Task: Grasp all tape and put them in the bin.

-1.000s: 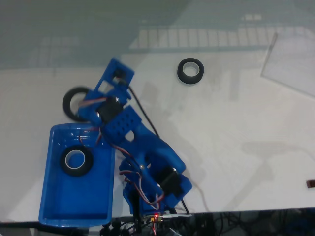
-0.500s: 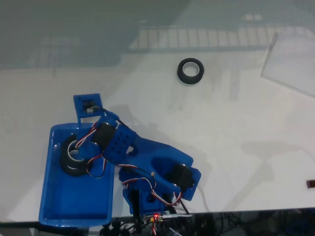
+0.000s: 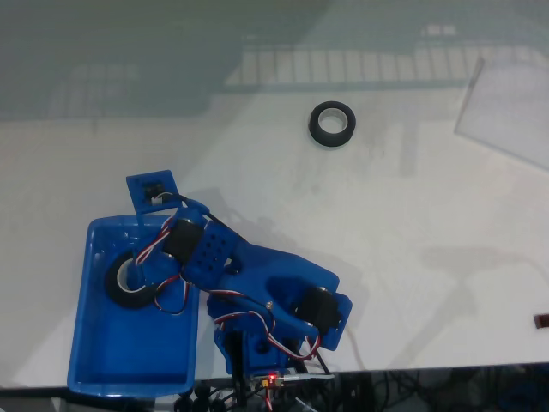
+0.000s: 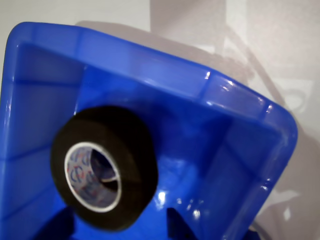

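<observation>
My blue arm (image 3: 214,253) leans over the left side of the table and reaches into the blue bin (image 3: 129,360). The wrist view looks down into the bin (image 4: 235,100). There a black tape roll (image 4: 125,150) with a pale core stands tilted, close to the camera. Its lower edge sits between the two dark blue fingers of my gripper (image 4: 117,227), which is opening. In the fixed view this tape (image 3: 129,292) shows partly under the arm, inside the bin. Another black tape roll (image 3: 331,124) lies flat on the white table, far from the gripper.
A clear plastic sheet (image 3: 510,112) lies at the table's far right. Cables and the arm's base (image 3: 266,360) crowd the front edge. A small dark object (image 3: 542,321) sits at the right border.
The arm swung from beside the bin's far edge to over the bin, carrying the tape down into it. The roll on the table stayed put.
</observation>
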Available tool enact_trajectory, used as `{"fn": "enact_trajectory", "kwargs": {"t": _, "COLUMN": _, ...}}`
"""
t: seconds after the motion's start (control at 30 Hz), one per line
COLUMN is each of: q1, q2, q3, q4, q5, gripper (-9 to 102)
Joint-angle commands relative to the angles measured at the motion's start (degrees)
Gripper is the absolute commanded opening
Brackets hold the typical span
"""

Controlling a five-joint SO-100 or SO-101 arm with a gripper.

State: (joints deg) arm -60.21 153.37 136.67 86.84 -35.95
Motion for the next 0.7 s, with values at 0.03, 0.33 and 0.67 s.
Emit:
{"fn": "enact_trajectory", "kwargs": {"t": 0.03, "q1": 0.62, "q2": 1.23, "q3": 0.09, "q4": -0.62, "q5": 0.79, "gripper": 30}}
{"fn": "enact_trajectory", "kwargs": {"t": 0.33, "q1": 10.11, "q2": 2.02, "q3": -0.26, "q4": -6.86, "q5": 5.71, "gripper": 37}}
{"fn": "enact_trajectory", "kwargs": {"t": 0.67, "q1": 40.34, "q2": -7.65, "q3": -2.02, "q4": -34.54, "q5": 32.87, "gripper": 38}}
